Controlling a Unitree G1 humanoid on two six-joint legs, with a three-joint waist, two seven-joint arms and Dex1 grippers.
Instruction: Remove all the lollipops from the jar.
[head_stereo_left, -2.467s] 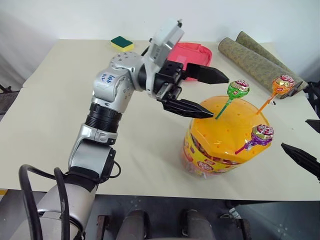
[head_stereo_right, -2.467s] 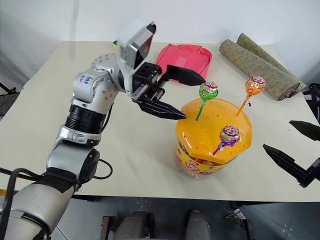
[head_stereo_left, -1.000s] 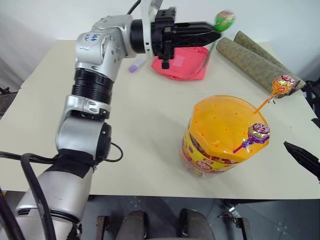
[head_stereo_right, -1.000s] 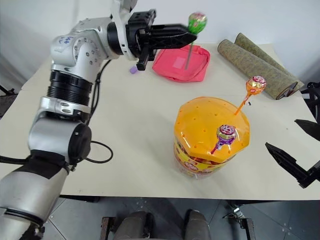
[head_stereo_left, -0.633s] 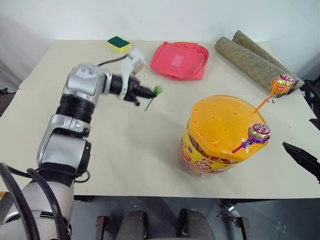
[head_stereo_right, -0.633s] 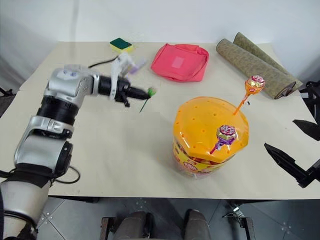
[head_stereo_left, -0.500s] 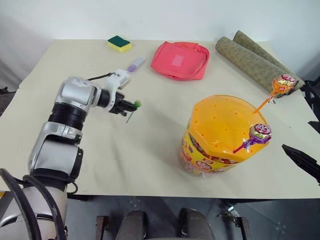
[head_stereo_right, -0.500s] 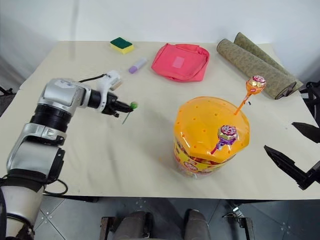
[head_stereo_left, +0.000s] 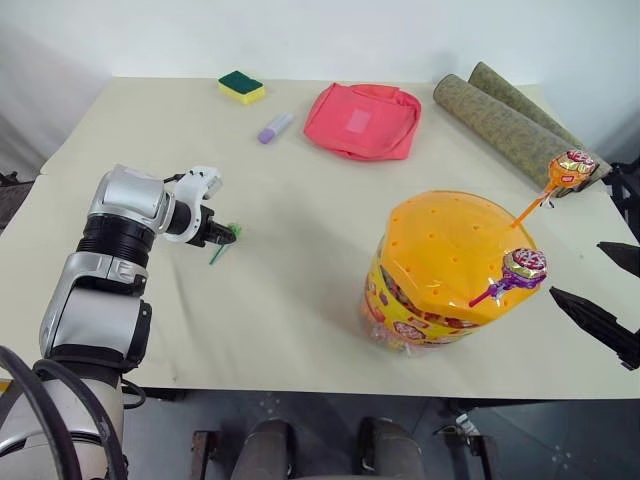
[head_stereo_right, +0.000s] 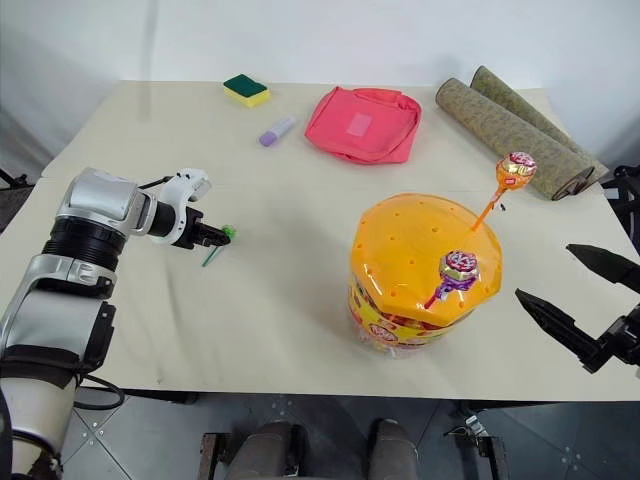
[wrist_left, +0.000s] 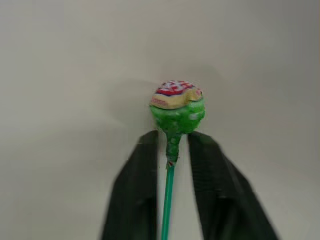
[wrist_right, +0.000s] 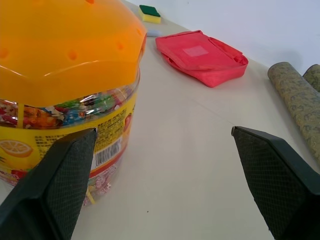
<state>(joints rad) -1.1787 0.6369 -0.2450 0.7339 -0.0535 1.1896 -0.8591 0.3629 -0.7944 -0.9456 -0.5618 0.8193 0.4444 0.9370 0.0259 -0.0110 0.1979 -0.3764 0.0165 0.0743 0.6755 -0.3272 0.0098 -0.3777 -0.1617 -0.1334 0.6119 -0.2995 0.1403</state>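
The left arm reaches out low over the table (head_stereo_left: 300, 250), well to the left of the jar (head_stereo_left: 450, 270), its wrist bent so the left gripper (wrist_left: 172, 150) tips downward. Its 2 black fingers (wrist_left: 140, 190) stand slightly apart on either side of the green lollipop (wrist_left: 177, 107). The right gripper (wrist_right: 165, 165) hangs just right of the jar, pointing toward it, its 2 fingers spread wide with nothing between them.

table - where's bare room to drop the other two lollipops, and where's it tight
Widest bare stretch of the table: between the jar and the green lollipop at the left gripper, reaching back toward the marker and pink pouch. Far left corner before the sponge is free too. Tight on the right: rolled mats, jar, right gripper.
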